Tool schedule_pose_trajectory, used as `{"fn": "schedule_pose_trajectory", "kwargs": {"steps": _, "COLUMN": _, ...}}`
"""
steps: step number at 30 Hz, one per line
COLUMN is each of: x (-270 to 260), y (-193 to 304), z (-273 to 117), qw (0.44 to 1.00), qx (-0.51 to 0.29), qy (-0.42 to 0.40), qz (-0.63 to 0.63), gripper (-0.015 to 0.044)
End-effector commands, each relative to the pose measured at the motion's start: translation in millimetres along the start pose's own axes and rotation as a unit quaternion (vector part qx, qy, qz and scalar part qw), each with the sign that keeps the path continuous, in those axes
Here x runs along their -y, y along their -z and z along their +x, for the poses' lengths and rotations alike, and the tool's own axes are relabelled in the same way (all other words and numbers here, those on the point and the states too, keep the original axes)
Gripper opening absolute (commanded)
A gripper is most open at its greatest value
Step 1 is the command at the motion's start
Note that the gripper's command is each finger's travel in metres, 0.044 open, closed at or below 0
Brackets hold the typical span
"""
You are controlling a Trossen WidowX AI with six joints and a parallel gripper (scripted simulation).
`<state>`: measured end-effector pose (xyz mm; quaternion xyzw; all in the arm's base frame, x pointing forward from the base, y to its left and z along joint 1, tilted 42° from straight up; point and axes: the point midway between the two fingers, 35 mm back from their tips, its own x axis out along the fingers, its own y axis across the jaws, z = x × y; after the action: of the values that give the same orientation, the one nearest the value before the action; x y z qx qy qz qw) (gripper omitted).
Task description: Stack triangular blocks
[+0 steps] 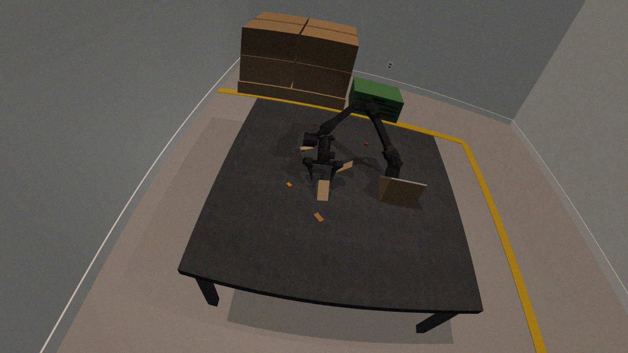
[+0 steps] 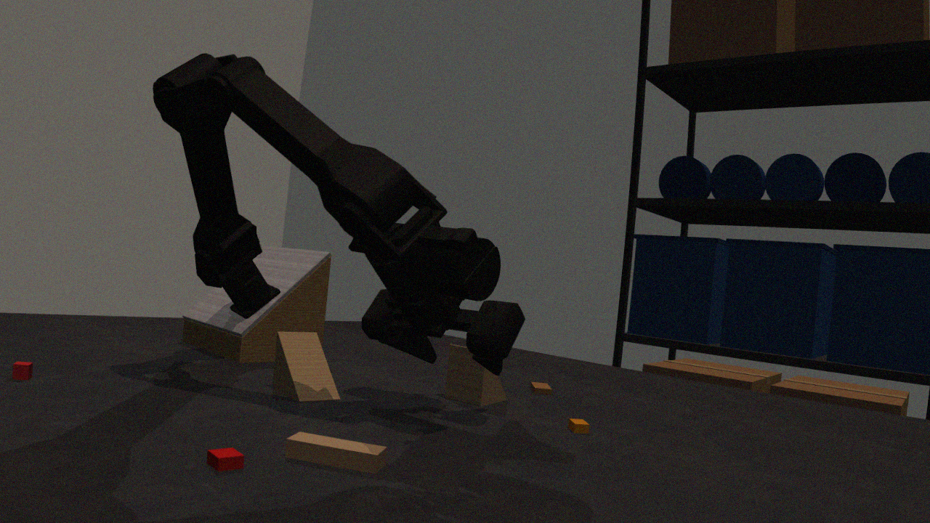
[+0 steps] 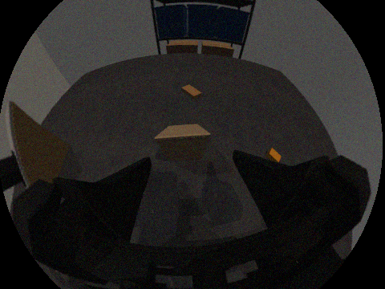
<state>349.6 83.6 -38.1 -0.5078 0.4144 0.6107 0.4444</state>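
Observation:
One triangular block [image 1: 323, 190] [image 2: 463, 380] [image 3: 182, 148] stands on the table, upright face toward my hand and sloped face away from it. The other triangular block [image 1: 345, 167] [image 2: 306, 367] stands apart, its slope facing the exterior camera; it does not show in the wrist view. My gripper [image 1: 322, 179] [image 2: 466, 367] [image 3: 192, 157] is open and empty, tilted forward and low. In the wrist view the first block lies just beyond and between the fingertips. In the exterior view one fingertip overlaps its top; whether they touch I cannot tell.
The arm stands on a wooden ramp [image 1: 402, 193] [image 2: 285, 328] [image 3: 36, 148]. A long wooden block [image 1: 306, 148] [image 2: 334, 453] lies behind the hand. Red pieces [image 2: 225, 459] [image 2: 22, 370], an orange piece [image 1: 288, 184] [image 2: 578, 426] [image 3: 274, 155] and a flat brown piece [image 1: 318, 217] [image 2: 540, 388] [image 3: 192, 91] lie around.

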Motion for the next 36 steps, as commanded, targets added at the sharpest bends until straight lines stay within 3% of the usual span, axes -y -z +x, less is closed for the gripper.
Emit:
{"fn": "schedule_pose_trajectory", "kwargs": {"steps": 1, "x": -4.3, "y": -0.4, "z": 11.4, "qw": 1.000, "qx": 0.003, "qy": -0.008, "qz": 0.004, "gripper": 0.0440}}
{"fn": "schedule_pose_trajectory", "kwargs": {"steps": 32, "x": -9.0, "y": -1.0, "z": 55.2, "qw": 1.000, "qx": 0.003, "qy": -0.008, "qz": 0.004, "gripper": 0.0440}}
{"fn": "schedule_pose_trajectory", "kwargs": {"steps": 36, "x": -9.0, "y": -1.0, "z": 55.2, "qw": 1.000, "qx": 0.003, "qy": -0.008, "qz": 0.004, "gripper": 0.0335}}
